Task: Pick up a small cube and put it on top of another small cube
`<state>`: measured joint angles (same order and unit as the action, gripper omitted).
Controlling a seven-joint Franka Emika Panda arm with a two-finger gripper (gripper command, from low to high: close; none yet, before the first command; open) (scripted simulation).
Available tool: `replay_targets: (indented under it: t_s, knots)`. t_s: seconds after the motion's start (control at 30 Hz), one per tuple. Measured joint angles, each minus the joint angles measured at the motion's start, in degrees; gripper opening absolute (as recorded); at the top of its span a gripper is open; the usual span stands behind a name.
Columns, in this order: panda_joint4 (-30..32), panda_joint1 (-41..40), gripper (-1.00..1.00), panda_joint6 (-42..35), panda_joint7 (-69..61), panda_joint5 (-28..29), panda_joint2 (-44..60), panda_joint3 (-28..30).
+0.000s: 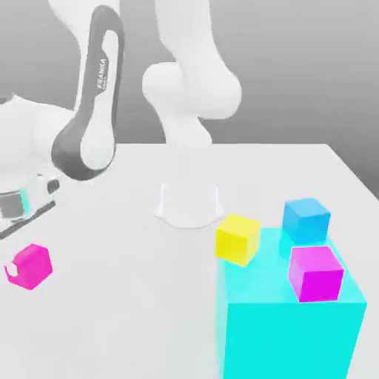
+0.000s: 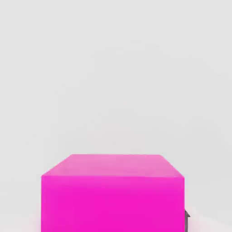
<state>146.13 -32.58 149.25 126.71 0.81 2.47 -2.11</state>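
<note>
Exterior view, and the small hot-pink cube point(image 1: 31, 266) sits on the exterior view's left, with a white fingertip point(image 1: 10, 273) hugging its outer face. The gripper point(image 1: 16, 255) is clamped tight on that cube, the hand hanging low above it. In the hand view the cube point(image 2: 113, 192) looms right under the camera, a dark finger pad point(image 2: 187, 219) pressed to its side. Bare white bench point(image 1: 133, 296) runs wide open between this cube and the rest. Well apart, toward the exterior view's right, a big cyan block point(image 1: 289, 333) carries a purplish-magenta cube point(image 1: 316, 272) near its front edge and a blue cube point(image 1: 306, 220) at its back edge. A yellow cube point(image 1: 237, 238) sits on the block's back corner, near the arm's base point(image 1: 189, 203).
</note>
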Motion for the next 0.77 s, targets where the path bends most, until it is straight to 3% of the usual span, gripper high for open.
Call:
replay_targets:
  t_s: [0.2, 0.53, 0.67, 0.7, 0.77]
  knots:
    - [-3.69, 11.28, -1.0, -12.97, 11.94, -1.75, -9.75, -6.28]
    - [-8.74, 26.46, -1.0, -31.49, 27.1, -10.08, -23.77, -21.35]
    - [-4.69, 28.29, -1.0, -25.55, 29.37, -10.88, -21.8, -24.37]
    - [-3.92, 28.41, 1.0, -24.29, 29.53, -10.86, -21.29, -24.59]
    - [-3.92, 28.41, 1.0, -24.28, 29.53, -10.85, -21.29, -24.59]
